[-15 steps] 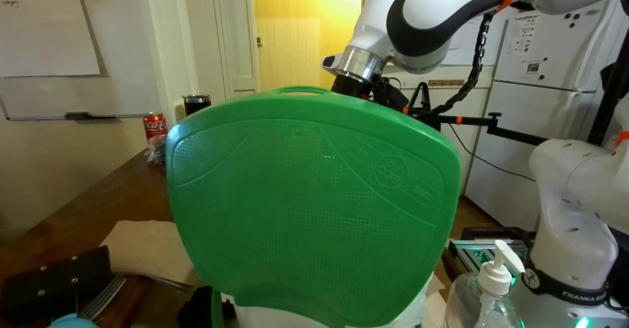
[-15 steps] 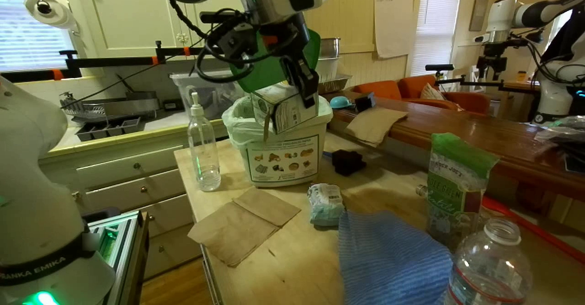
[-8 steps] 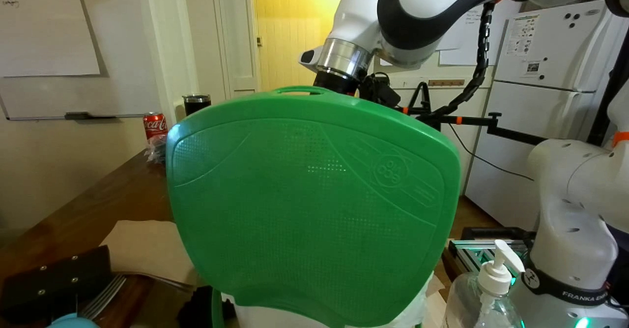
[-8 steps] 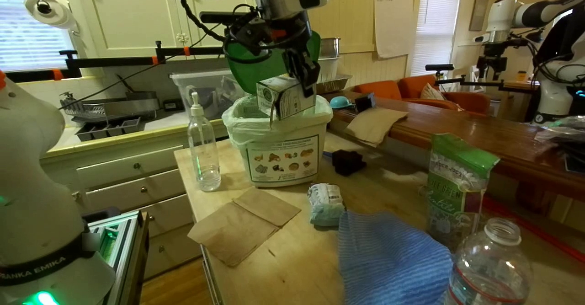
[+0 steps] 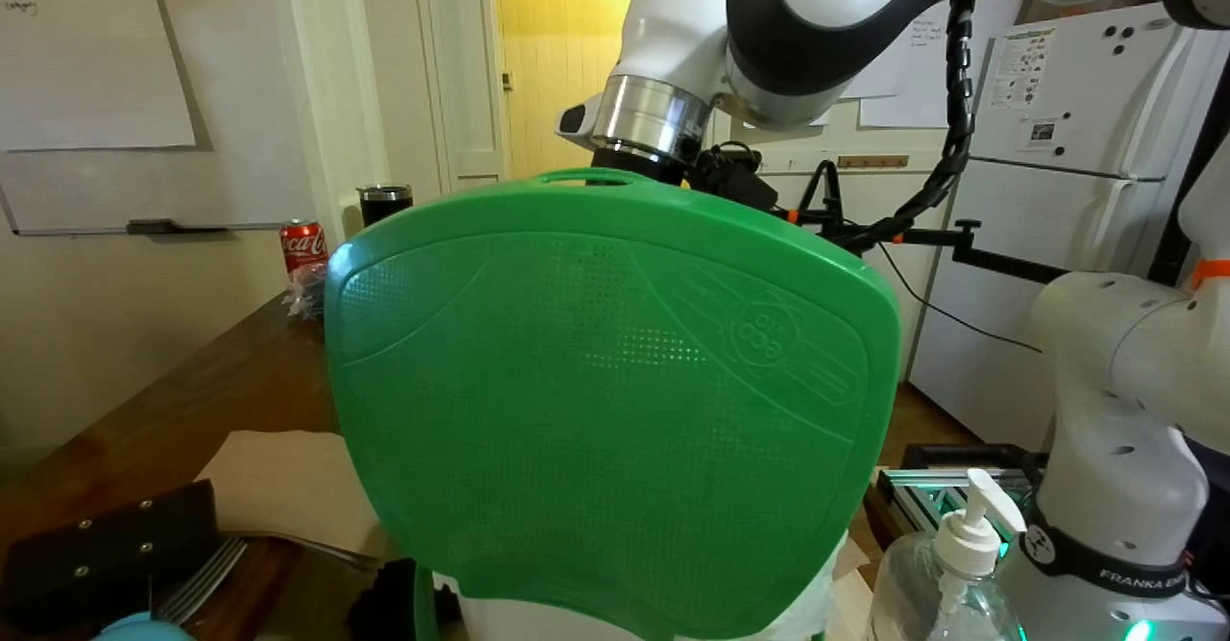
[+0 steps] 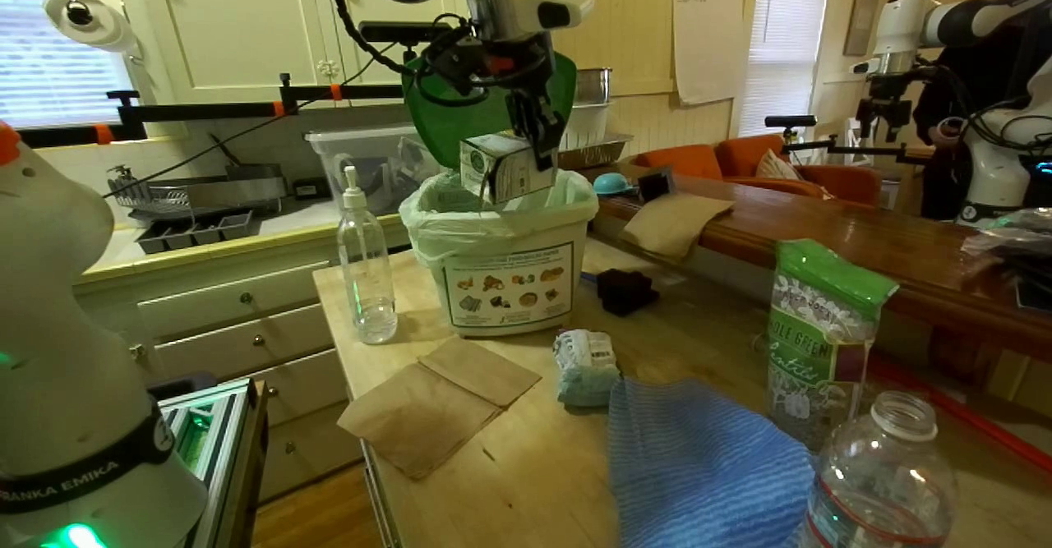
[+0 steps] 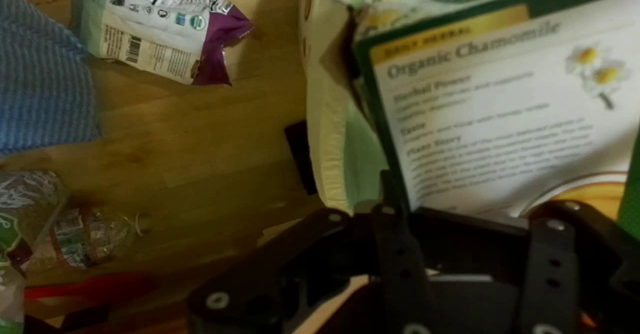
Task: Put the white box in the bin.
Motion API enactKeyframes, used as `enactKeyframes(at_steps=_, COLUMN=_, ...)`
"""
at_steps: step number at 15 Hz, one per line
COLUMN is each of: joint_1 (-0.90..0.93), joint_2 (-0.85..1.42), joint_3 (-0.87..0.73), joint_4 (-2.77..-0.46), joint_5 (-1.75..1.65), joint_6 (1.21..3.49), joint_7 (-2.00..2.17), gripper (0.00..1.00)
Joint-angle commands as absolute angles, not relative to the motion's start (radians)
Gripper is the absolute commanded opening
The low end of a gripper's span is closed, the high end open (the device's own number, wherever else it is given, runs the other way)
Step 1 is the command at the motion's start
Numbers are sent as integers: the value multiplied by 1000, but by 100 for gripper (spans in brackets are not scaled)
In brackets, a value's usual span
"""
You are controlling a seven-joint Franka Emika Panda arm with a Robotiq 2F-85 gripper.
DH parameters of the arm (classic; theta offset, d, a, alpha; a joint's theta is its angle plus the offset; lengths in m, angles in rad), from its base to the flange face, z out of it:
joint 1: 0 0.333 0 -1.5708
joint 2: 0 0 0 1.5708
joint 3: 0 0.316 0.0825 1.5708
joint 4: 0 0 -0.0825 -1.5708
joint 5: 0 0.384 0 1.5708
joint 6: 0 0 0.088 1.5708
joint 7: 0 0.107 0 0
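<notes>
Pincer (image 6: 543,152) is gripping the white box (image 6: 501,170) by one end, jaws parted around it. Box is jutting toward the robot base (image 6: 131,503), hanging over the open bin (image 6: 508,285).

The arm (image 5: 673,16) is white with black trim (image 5: 769,45), a silver collar (image 5: 649,114), orange straps (image 5: 1209,272) and FRANKA EMIKA lettering (image 6: 62,482); its black gripper (image 6: 542,141) shows round silver screws (image 7: 217,300).

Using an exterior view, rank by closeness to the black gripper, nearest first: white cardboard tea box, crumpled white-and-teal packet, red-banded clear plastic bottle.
1. White cardboard tea box: held by the gripper.
2. Crumpled white-and-teal packet: on the pale wooden table.
3. Red-banded clear plastic bottle: lower right of view.
</notes>
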State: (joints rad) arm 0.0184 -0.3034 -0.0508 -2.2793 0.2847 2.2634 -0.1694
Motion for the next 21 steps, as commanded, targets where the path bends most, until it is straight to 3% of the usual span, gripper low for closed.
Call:
enactKeyframes(at_steps=1, joint_1=20, joint_2=-267, joint_3=-27, joint_4=-2229, joint_5=258, joint_6=2223, joint_7=-77, gripper=0)
enactKeyframes(at_steps=12, joint_1=25, joint_2=-242, joint_3=21, joint_4=-2217, joint_5=260, joint_6=2215, joint_7=46, gripper=0)
enactKeyframes(at_steps=14, joint_1=25, joint_2=-242, joint_3=26, joint_4=-2219, joint_5=259, joint_6=2218, joint_7=58, gripper=23)
enactKeyframes(at_steps=21, joint_1=24, joint_2=-250, joint_3=24, joint_4=-2224, joint_5=265, joint_6=2211, joint_7=67, gripper=77)
